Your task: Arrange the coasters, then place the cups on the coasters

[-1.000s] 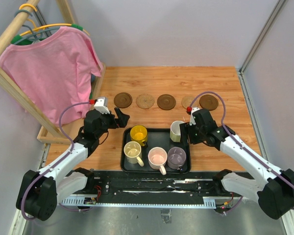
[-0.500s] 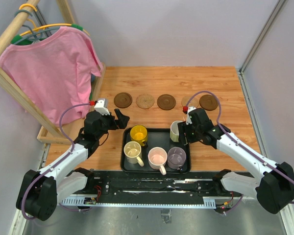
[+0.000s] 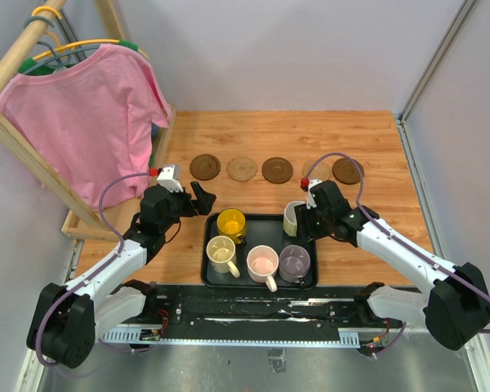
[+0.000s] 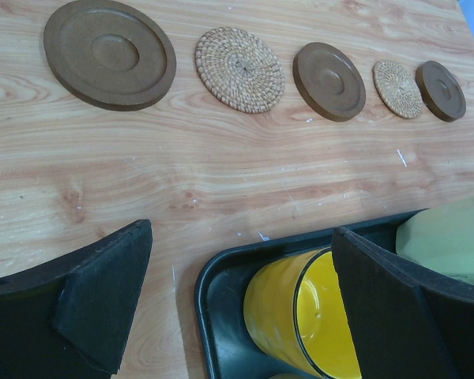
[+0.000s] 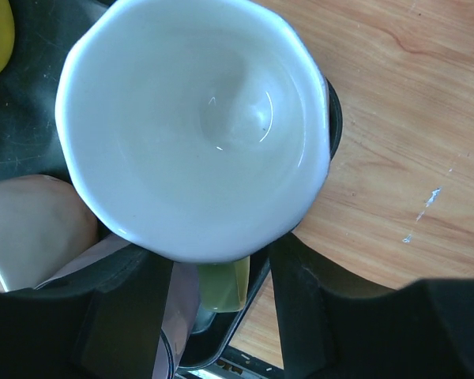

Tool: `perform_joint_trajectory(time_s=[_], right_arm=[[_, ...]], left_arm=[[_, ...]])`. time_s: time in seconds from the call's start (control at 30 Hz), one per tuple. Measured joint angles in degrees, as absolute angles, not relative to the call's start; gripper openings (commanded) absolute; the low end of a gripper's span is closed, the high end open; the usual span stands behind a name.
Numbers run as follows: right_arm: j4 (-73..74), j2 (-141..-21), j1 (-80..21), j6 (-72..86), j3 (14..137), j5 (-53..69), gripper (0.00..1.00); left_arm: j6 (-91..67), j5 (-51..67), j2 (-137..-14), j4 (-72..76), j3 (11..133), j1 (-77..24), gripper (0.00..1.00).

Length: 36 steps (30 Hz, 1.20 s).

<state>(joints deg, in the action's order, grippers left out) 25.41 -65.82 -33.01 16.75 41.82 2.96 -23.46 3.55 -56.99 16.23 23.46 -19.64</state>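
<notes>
Five coasters lie in a row across the far table: dark (image 3: pixel 205 167), woven tan (image 3: pixel 242 168), dark (image 3: pixel 278 170), a tan one (image 4: pixel 397 88) and dark (image 3: pixel 347 171). A black tray (image 3: pixel 211 282) holds the cups: yellow (image 3: pixel 231 222), cream (image 3: pixel 221 251), pink (image 3: pixel 263 263), purple-grey (image 3: pixel 295 261) and pale yellow-green (image 3: pixel 294 217). My right gripper (image 5: pixel 221 272) stands over the pale yellow-green cup (image 5: pixel 193 126), its fingers on either side of the handle (image 5: pixel 223 286) with small gaps, open. My left gripper (image 4: pixel 241 245) hovers wide open at the tray's far left corner, near the yellow cup (image 4: pixel 316 316).
A wooden rack with a pink shirt (image 3: pixel 90 114) stands at the far left, its base (image 3: pixel 82 224) beside my left arm. Grey walls close the back and right. Bare wood (image 3: pixel 253 135) lies behind the coasters and right of the tray (image 3: pixel 367 261).
My right gripper has shifted left onto the pale yellow-green cup, and its jaws have narrowed around the handle. The left arm has stayed put.
</notes>
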Motion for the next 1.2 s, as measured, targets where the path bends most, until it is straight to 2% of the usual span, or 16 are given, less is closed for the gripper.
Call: perform_joint_trajectory(time_s=[0.23, 0.67, 0.87, 1.0, 1.2], right_arm=[[25.4, -67.2, -33.3, 16.8, 41.8, 3.0, 0.48], [25.4, -69.4, -33.4, 16.7, 41.8, 2.8, 0.37], [25.3, -69.8, -34.0, 16.5, 41.8, 2.1, 0.23], [25.3, -69.8, -34.5, 16.2, 41.8, 1.8, 0.02], [24.9, -70.0, -35.7, 15.8, 41.8, 0.8, 0.01]], left_arm=[[-23.5, 3.3, -57.0, 16.3, 22.9, -19.6, 1.00], [-23.7, 3.0, -57.0, 16.7, 22.6, -19.7, 1.00], [-23.9, 3.0, -57.0, 16.7, 22.4, -19.6, 1.00], [-23.9, 2.7, -56.9, 16.7, 22.4, -19.6, 1.00], [-23.9, 2.6, -56.9, 16.7, 22.1, -19.6, 1.00]])
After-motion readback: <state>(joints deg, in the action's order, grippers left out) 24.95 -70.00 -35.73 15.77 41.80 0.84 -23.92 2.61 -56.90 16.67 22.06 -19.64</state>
